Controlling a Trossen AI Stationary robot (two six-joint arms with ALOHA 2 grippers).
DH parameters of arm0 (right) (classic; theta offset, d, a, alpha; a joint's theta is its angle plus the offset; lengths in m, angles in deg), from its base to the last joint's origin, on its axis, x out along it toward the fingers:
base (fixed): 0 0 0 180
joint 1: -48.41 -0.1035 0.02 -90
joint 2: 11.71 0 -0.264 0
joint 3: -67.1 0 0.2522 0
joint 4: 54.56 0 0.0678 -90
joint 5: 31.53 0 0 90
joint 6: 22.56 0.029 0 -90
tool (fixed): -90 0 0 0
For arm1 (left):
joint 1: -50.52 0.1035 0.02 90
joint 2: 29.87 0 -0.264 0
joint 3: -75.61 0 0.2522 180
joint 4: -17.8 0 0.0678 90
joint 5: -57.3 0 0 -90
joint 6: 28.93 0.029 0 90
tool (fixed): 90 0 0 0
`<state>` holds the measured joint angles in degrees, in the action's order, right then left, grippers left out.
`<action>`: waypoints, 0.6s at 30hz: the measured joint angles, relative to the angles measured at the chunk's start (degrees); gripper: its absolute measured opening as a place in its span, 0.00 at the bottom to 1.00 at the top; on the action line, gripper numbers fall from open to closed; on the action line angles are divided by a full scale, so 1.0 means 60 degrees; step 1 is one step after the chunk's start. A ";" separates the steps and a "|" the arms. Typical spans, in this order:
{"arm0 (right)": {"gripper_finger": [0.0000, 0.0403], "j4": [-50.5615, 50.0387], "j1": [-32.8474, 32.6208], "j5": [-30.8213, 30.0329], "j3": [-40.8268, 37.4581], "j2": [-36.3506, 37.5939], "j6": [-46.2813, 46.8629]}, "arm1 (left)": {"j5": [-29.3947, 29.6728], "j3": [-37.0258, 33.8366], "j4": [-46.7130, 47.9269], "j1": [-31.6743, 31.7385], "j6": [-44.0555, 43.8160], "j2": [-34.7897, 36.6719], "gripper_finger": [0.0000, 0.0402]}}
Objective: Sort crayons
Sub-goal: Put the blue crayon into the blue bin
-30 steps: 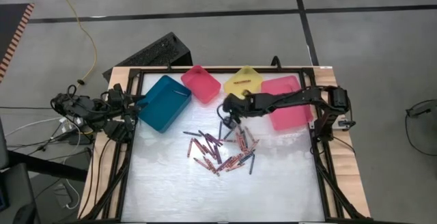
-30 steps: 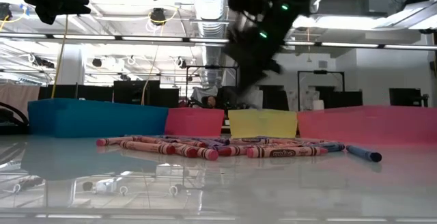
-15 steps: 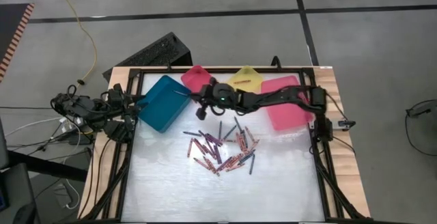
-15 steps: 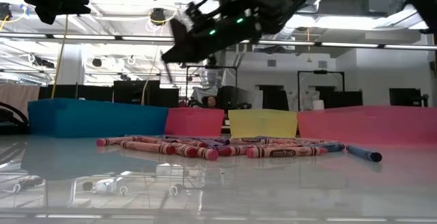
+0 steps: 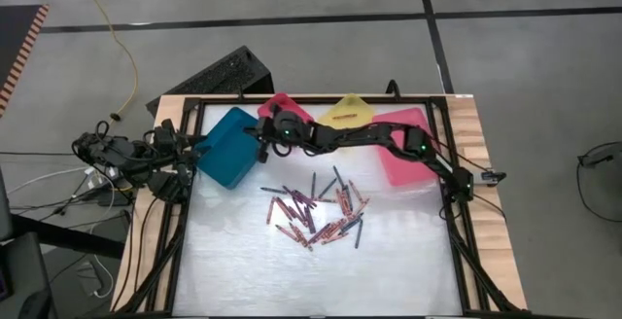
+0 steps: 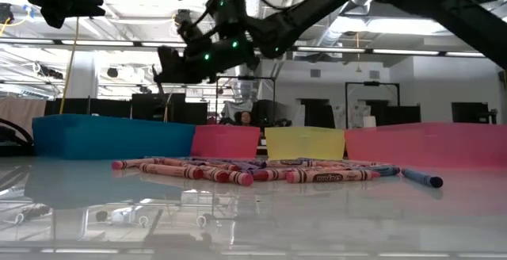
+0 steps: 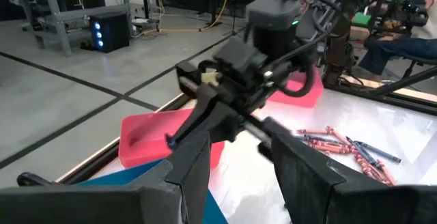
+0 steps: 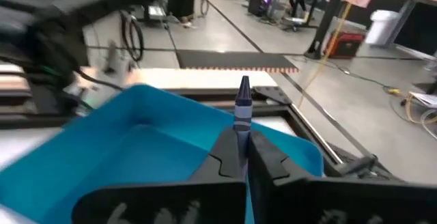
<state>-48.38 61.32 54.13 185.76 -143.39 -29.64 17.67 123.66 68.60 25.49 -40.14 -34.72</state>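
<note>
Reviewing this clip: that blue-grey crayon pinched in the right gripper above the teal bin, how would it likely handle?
The blue-grey crayon stands straight between the right gripper fingers, so probably stiff, not floppy. It looks thin and small beside the teal bin, likely light. Being a round stick, it would probably roll or bounce once released.

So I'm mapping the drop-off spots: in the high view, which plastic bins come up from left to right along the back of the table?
Teal rectangular plastic bin → small pink plastic bin → yellow plastic bin → large pink plastic bin.
</note>
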 joint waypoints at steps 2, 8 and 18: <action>0.04 -0.0076 0.0118 0.0005 0.0203 -0.0257 0.0093 | 0.0001 0.0002 -0.0008 -0.0002 -0.0003 0.0001 0.36; 0.12 -0.0307 0.0360 0.0029 0.0408 -0.0619 0.0354 | 0.0000 0.0000 -0.0008 -0.0002 0.0001 -0.0001 0.36; 0.22 -0.1495 0.0366 0.0380 0.0413 -0.0024 0.0099 | 0.0001 -0.0002 -0.0008 0.0001 0.0001 0.0001 0.36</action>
<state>-57.36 63.51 56.42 188.24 -143.53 -29.05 17.67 123.65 68.55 25.50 -40.13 -34.71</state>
